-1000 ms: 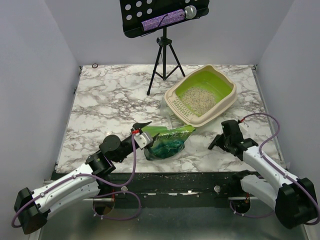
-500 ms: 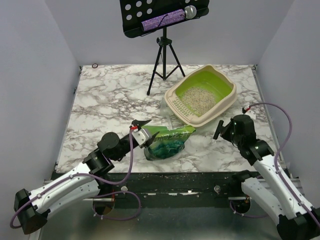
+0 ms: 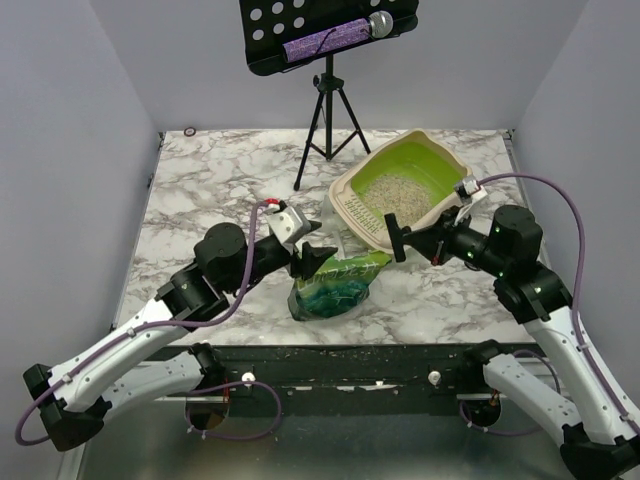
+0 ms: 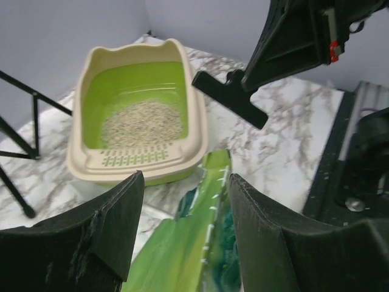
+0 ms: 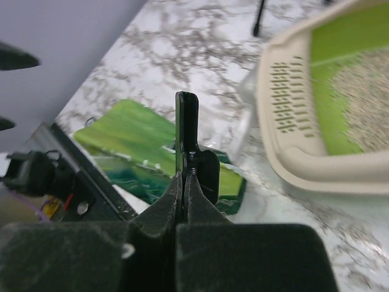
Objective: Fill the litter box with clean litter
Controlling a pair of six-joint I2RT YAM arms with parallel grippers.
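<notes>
The box [image 3: 402, 201] sits on the marble desk [image 3: 220, 200] toward the far right, its slotted strip facing the arms. A patch of litter [image 3: 394, 194] covers only the middle of its green floor; the bare green around it suggests the filling is far from done. Just in front of the box lies a glossy green bag [image 3: 335, 282], flat on its side near the front edge.

The left tool [image 3: 311, 252] hovers over the bag's upper end with its jaws apart, and the left wrist view shows the bag's crinkled top between the two spread fingers [image 4: 103, 231], not yet gripped. The right tool [image 3: 398, 241] hangs between bag and box, near the box's front corner. Its jaws are closed on a black T-shaped object, as the right wrist view shows.

The main risk is judged to be the grip. The film looks slick and creased, so a pinch taken on one loose fold could slip or tear once the bag's weight comes onto it. Which end of the bag is open cannot be told; lifting by the wrong end could pour litter onto the desk, where a few grains already seem scattered along the front rail. The right tool is close to the box rim, and a careless reach could nudge the light tray aside or tip it. The two tools are also near each other over the bag, so they could collide.
</notes>
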